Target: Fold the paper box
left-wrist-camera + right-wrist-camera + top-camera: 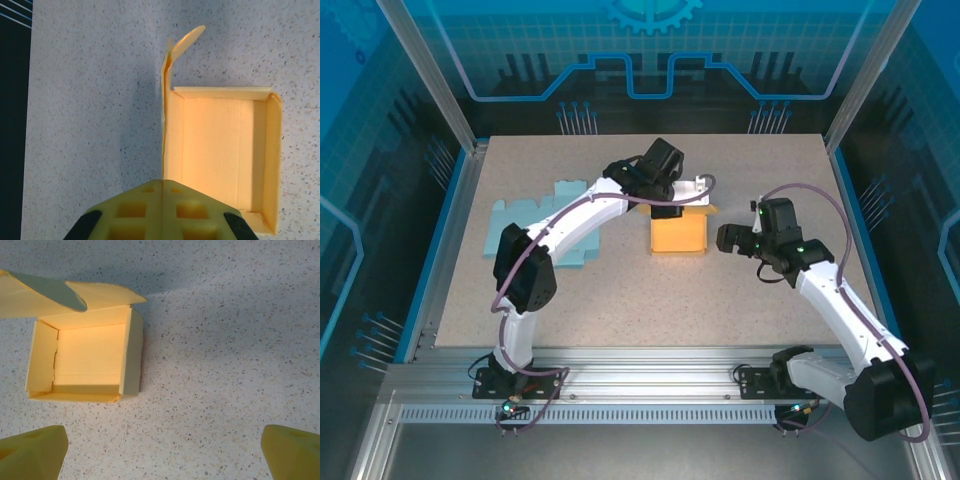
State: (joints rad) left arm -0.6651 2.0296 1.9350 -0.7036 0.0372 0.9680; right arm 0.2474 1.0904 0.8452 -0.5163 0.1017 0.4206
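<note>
The yellow paper box [680, 235] sits open-topped on the bench [770, 170], near its middle and slightly toward the right edge. Its four walls stand up and its floor is bare.

In the left wrist view the box [220, 155] shows a flap with a rounded tab [186, 39] rising from the far end of one long wall. That wall runs straight into the seam of the left claw [162, 200], whose two yellow fingers [135, 215] are pressed together on the paper. From above, the left claw [668, 205] hangs over the box's far side.

The right claw [725, 238] hovers just beside the box's right wall, not touching it. In the right wrist view its fingers [30, 450] stand wide apart at the lower corners, with bare bench between them, and the right claw [160, 455] holds nothing. The box [90, 355] lies beyond it, toward the left finger, with the raised flap [40, 290] spreading out over its far edge.

A flat pale blue cardboard cut-out [545, 215] lies unfolded on the bench toward the left edge, partly under the left arm and well apart from the box.
</note>
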